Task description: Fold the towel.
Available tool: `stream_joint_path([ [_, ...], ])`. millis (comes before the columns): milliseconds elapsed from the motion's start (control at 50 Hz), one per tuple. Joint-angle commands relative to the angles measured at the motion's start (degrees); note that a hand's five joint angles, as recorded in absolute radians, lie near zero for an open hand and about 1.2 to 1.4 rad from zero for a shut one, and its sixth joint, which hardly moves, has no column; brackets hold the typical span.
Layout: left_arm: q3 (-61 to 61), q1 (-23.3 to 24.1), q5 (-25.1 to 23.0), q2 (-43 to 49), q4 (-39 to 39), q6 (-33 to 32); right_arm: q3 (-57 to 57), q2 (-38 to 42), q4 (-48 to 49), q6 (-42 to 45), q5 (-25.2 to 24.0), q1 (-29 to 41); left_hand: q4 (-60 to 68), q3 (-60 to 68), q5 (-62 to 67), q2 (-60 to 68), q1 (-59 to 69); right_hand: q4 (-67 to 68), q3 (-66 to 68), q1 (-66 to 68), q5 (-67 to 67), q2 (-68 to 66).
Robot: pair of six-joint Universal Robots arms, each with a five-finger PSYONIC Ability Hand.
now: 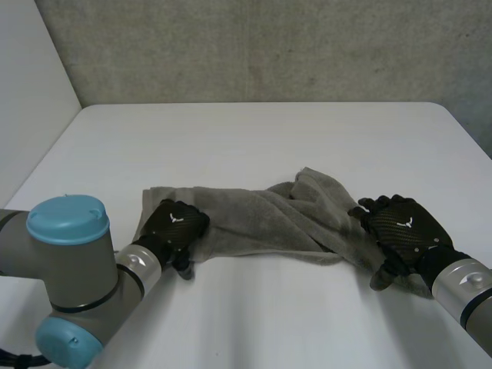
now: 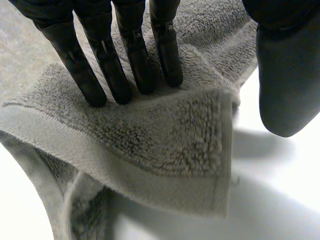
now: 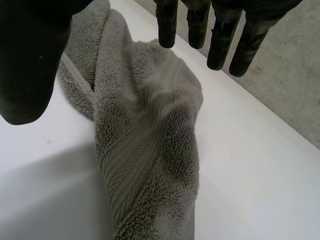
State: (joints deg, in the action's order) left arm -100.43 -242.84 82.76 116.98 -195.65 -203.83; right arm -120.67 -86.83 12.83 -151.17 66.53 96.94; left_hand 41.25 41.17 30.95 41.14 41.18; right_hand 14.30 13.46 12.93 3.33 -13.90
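**Position.** The grey towel point(image 1: 261, 219) is lying on the white table point(image 1: 254, 131), strung out between the two hands. It is forming a rumpled, twisted band, not a flat sheet.

**Left hand.** The left hand point(image 1: 175, 221) is resting on the towel's left end. In the left wrist view its fingers point(image 2: 107, 65) are lying straight on the pile, near a hemmed corner point(image 2: 217, 200). The thumb point(image 2: 285, 75) is standing apart over bare table, so nothing is being pinched.

**Right hand.** The right hand point(image 1: 400, 227) is sitting over the towel's right end. In the right wrist view its fingers point(image 3: 220, 40) are hanging straight and spread above the bunched cloth, with the thumb point(image 3: 25, 65) well apart. It is gripping nothing. Whether the fingertips are touching cloth cannot be told.

**Assessment.** No clean fold is showing, and edges and corners are not lying aligned anywhere. The task is judged to be at an early stage. Taking hold of the ends, flattening the cloth and making the fold itself all appear outstanding.
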Motion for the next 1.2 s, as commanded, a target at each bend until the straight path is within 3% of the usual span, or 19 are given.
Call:
stream_joint_path([
  [20, 2.08, 0.17, -0.06, 1.57, 0.0, -0.34, 0.0, 0.08, 0.0, 0.0, 0.0, 0.0, 0.42, 0.5, 0.72, 0.53, 0.49, -4.3, -3.46, -2.93, -3.33, 3.9],
  [440, 3.66, -0.27, 0.56, 4.39, -0.08, -0.96, -0.09, 0.35, 0.0, 0.79, 0.0, 0.0, -5.63, -5.55, -5.34, -5.52, -5.57, -4.3, -3.46, -2.93, -3.33, 3.9],
  [620, 4.37, -0.53, 4.42, 4.22, -2.89, -1.04, -0.09, 0.35, 0.0, 0.7, 0.0, 0.0, 1.59, 1.67, 1.89, 1.7, 1.66, -4.3, -3.46, -2.93, -3.33, 3.9],
  [820, 4.89, -0.62, 4.6, 4.57, -4.04, -1.04, -0.09, 0.44, 0.0, 0.79, 0.0, 0.0, 1.6, 1.68, 1.9, 1.71, 1.67, -4.3, -3.46, -2.93, -3.33, 3.9],
  [960, 5.51, -0.71, 4.6, 5.36, -4.56, -1.04, 0.0, 0.61, 0.0, 0.7, 0.09, -0.09, 18.06, 18.14, 18.35, 18.17, 18.12, -4.3, -3.46, -2.93, -3.33, 3.9],
  [1200, 5.6, -1.85, 4.69, 5.36, -4.92, -1.13, 0.0, 0.88, 0.0, 0.7, 0.09, -0.09, 13.88, 13.96, 14.18, 13.99, 13.95, -4.3, -3.46, -2.93, -3.33, 3.9],
])
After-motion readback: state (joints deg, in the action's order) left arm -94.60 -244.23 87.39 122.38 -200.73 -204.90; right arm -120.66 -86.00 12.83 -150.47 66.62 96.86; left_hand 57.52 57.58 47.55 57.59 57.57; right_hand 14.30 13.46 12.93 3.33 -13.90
